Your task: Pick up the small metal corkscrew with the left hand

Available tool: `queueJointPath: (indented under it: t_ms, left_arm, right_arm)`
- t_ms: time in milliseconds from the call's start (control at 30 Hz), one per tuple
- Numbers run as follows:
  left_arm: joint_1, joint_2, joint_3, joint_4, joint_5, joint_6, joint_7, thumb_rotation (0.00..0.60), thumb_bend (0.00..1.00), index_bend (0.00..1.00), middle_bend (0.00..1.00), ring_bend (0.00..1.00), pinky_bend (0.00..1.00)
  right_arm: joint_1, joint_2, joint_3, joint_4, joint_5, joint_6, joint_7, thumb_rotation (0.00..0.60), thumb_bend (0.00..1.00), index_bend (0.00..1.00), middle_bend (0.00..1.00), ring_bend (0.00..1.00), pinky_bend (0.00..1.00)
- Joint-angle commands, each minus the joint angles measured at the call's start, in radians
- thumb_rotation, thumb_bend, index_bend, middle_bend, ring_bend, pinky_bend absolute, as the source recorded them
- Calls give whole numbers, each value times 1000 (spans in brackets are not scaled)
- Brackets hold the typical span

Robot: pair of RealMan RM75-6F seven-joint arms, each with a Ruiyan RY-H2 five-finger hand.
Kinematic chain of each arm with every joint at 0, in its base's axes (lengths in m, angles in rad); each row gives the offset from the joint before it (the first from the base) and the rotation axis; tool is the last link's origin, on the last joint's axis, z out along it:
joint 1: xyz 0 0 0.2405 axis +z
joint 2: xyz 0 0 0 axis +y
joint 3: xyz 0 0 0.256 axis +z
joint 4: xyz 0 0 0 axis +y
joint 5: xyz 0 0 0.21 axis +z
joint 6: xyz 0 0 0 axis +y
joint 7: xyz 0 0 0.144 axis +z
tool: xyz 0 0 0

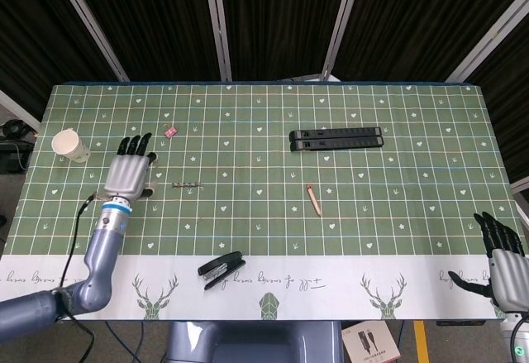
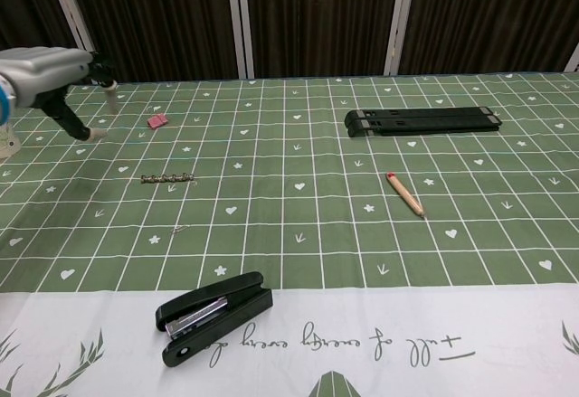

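The small metal corkscrew (image 1: 188,185) lies flat on the green checked cloth, left of centre; the chest view shows the corkscrew (image 2: 168,178) too. My left hand (image 1: 131,170) hovers just left of it, fingers spread and pointing away from me, holding nothing. In the chest view the left hand (image 2: 50,79) comes in at the upper left, above the cloth. My right hand (image 1: 502,257) is at the table's near right corner, fingers apart and empty, and only the head view shows it.
A white paper cup (image 1: 69,145) stands at the far left. A pink clip (image 1: 170,131) lies beyond the corkscrew. A black stapler (image 1: 221,269) sits near the front edge, a pencil (image 1: 314,199) right of centre, and a long black bar (image 1: 335,138) further back.
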Motion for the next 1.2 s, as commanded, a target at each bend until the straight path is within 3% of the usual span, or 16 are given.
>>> queueJointPath:
  t_ms: [33,500,1200]
  left_arm:
    - [-89,-104,-20,109,-97,-18,67,600,279,428,0,0,0]
    - [-199,-295,1,332,-175,-17,127,600,282,476,0,0,0]
    - [-271,-421,4,483,-195,-39,179,600,292,480,0,0,0]
  right_arm:
    - [0,1,0,-1,-1,-1,4,600,87,52,0,0,39]
    - [5,3,0,-9,6,-14,19,600,87,52,0,0,39]
    - [4,8,-1,-15,5,-13,34,600,86,64,0,0,39]
